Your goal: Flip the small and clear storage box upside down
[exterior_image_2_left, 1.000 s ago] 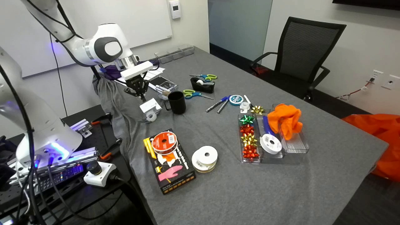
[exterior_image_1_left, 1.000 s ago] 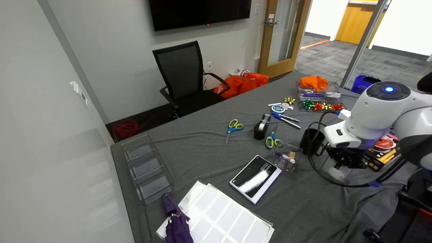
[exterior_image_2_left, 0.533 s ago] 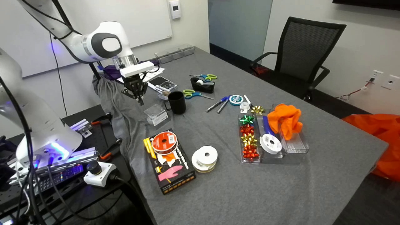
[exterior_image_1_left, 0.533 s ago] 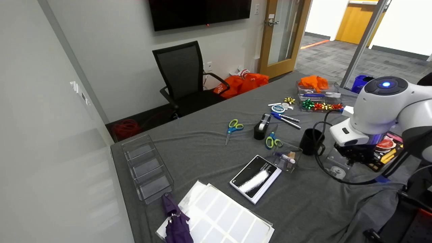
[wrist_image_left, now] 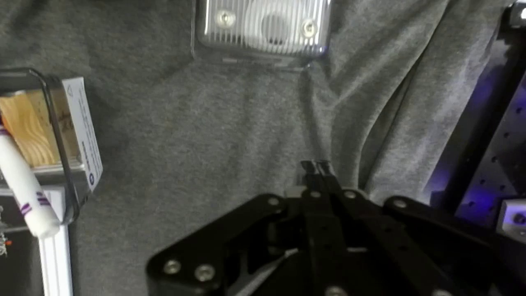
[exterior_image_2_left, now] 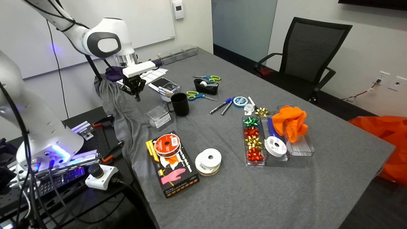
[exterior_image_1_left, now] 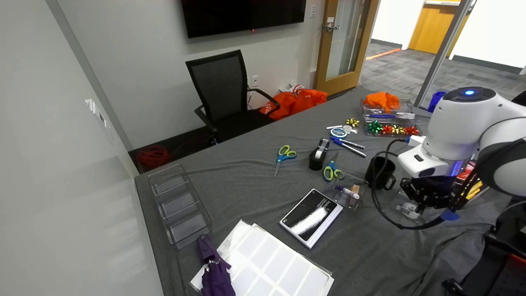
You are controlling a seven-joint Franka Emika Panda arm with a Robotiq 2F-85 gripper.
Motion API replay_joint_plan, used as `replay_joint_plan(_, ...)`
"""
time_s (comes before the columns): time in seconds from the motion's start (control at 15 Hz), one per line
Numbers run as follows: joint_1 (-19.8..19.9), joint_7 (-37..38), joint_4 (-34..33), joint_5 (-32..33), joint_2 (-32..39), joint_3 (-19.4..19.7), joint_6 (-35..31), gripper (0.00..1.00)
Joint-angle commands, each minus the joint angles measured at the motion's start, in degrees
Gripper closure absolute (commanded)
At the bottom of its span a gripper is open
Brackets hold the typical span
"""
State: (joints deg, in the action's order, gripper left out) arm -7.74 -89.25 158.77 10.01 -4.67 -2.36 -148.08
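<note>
The small clear storage box (exterior_image_2_left: 159,117) rests flat on the grey tablecloth beside the black cup (exterior_image_2_left: 180,104). Its whitish label face points sideways in that exterior view, and a white roll shows inside it. The box also shows in an exterior view (exterior_image_1_left: 404,206), partly behind my gripper. In the wrist view the box (wrist_image_left: 263,28) is at the top edge, cut off, with a ribbed clear face up. My gripper (wrist_image_left: 316,164) is shut with nothing between its fingertips. In an exterior view the gripper (exterior_image_2_left: 137,98) is above the cloth, apart from the box.
A clear bin with a marker and wood block (wrist_image_left: 49,135) is at left in the wrist view. A glove box with a ribbon spool (exterior_image_2_left: 173,168) lies near the storage box. Scissors (exterior_image_2_left: 200,95), a tape dispenser (exterior_image_2_left: 206,87) and a black notebook (exterior_image_1_left: 311,216) are beyond the cup.
A second ago the box was tilted against my fingertip with its whitish face up. It has since tipped down flat. My gripper has moved up and away from it.
</note>
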Motion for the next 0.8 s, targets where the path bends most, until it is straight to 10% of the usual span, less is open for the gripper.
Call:
replay_joint_plan(0.0,-2.3,-8.5,0.5,-10.4,-3.3,-0.8,1.9,0.74)
replay_joint_plan(0.73,-6.2,-9.3,0.5,-15.0,-10.4,-1.2,5.7,0.06)
